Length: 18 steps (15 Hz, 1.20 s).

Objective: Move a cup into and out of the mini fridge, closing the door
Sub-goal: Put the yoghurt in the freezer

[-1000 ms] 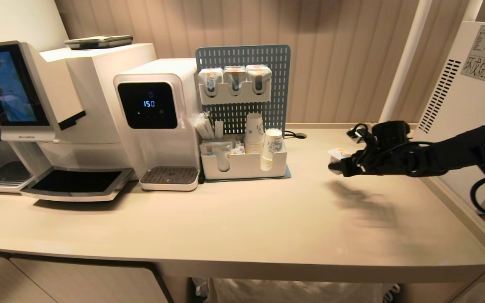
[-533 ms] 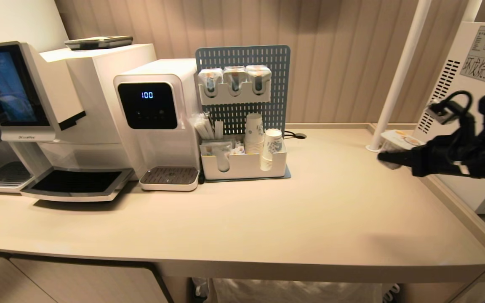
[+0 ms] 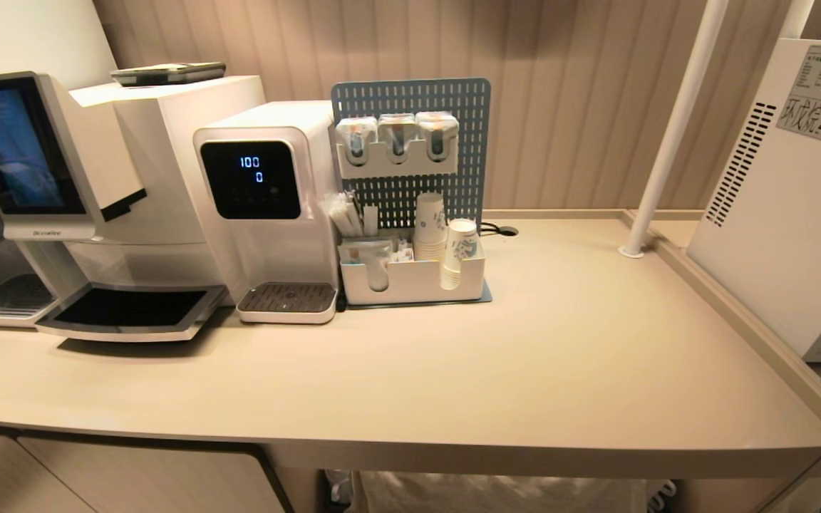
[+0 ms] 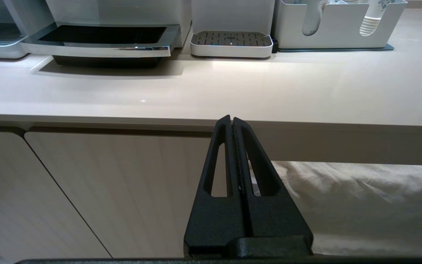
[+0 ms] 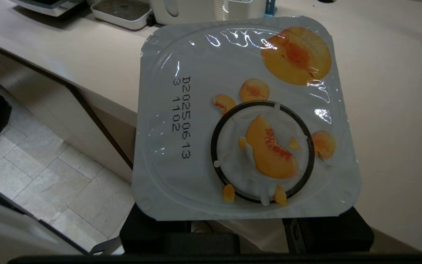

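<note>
Office coffee corner: coffee machine (image 3: 61,206), paper cups (image 3: 446,239).

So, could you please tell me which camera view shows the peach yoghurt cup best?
The right wrist view: the peach yoghurt cup fills it, its foil lid with peach pictures and printed date facing the camera, held in the right gripper. The head view catches only a blurred sliver at its right edge; the left wrist view shows none.

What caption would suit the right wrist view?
Right hand holds a sealed peach yogurt cup above the counter's edge.
</note>
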Tool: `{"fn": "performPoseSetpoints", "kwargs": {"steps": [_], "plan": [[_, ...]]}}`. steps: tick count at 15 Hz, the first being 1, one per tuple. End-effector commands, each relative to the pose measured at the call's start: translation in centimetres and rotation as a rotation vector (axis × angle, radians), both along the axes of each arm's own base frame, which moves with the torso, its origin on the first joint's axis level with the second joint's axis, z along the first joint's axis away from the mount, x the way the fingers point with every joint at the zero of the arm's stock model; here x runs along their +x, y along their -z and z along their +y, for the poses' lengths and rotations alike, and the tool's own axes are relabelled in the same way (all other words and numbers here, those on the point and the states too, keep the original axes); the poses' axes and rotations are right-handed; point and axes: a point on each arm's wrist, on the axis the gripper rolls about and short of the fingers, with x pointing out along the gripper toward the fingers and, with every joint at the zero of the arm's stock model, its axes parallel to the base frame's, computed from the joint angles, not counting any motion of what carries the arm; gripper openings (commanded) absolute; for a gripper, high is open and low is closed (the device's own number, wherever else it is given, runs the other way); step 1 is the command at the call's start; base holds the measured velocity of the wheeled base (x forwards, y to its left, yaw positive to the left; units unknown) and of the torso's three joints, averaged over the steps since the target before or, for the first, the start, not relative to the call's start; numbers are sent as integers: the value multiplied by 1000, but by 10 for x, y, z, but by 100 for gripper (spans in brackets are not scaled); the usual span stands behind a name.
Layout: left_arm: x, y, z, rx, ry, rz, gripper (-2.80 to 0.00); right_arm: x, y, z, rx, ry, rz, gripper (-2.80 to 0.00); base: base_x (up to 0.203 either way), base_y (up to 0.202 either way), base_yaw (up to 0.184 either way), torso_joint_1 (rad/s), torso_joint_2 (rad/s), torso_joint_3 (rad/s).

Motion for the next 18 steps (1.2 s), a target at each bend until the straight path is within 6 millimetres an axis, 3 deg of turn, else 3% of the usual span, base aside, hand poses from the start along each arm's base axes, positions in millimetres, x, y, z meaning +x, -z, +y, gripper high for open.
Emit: {"fn": "performPoseSetpoints", "kwargs": {"steps": [1,3,5,7,11,13,18], "plan": [[0,0,0,0,-1,0,-280,-80,26,6,3,-57,-149,-280,0,0,0,0,0,0],[0,0,0,0,-1,1,-280,-115,53,6,33,-69,-152,-280,0,0,0,0,0,0],[0,0,0,0,-1,1,-280,-131,73,2,67,56,-164,-280,0,0,0,0,0,0],[0,0,0,0,-1,0,-280,-118,78,-4,154,342,-200,-280,0,0,0,0,0,0],[0,-1,0,0,-1,0,-280,-74,126,-8,85,506,-341,-280,0,0,0,0,0,0],[0,0,0,0,-1,0,-280,-70,144,-8,10,499,-237,-280,0,0,0,0,0,0],[0,0,0,0,-1,1,-280,-73,143,-8,-20,482,-182,-280,0,0,0,0,0,0]]}}
